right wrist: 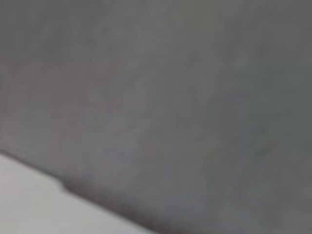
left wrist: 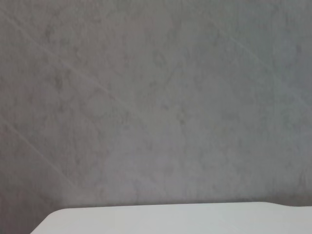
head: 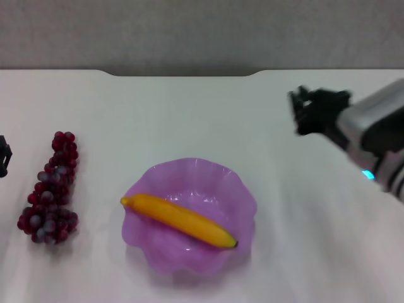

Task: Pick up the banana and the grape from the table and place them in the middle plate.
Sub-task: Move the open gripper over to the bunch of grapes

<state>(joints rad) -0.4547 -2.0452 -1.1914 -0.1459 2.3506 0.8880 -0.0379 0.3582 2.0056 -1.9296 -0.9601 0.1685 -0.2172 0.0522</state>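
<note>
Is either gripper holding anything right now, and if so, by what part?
Nothing is held. The banana lies in the plate, the grapes on the table; the right gripper carries nothing, the left barely shows.

Past the far edge of the work surface I see only a grey wall (head: 189, 31), flat and faintly mottled, running the full width of my head camera. A darker band of shadow (head: 183, 71) sits along its foot, deepest in the middle stretch. My left wrist camera is almost filled by the same wall (left wrist: 156, 97): grey plaster-like finish with cloudy blotches and a few thin pale lines (left wrist: 58, 63) crossing it on a slant. My right wrist camera gives me more wall (right wrist: 170, 87), plain grey and too soft to read any texture, darkening towards its base (right wrist: 112, 204).
</note>
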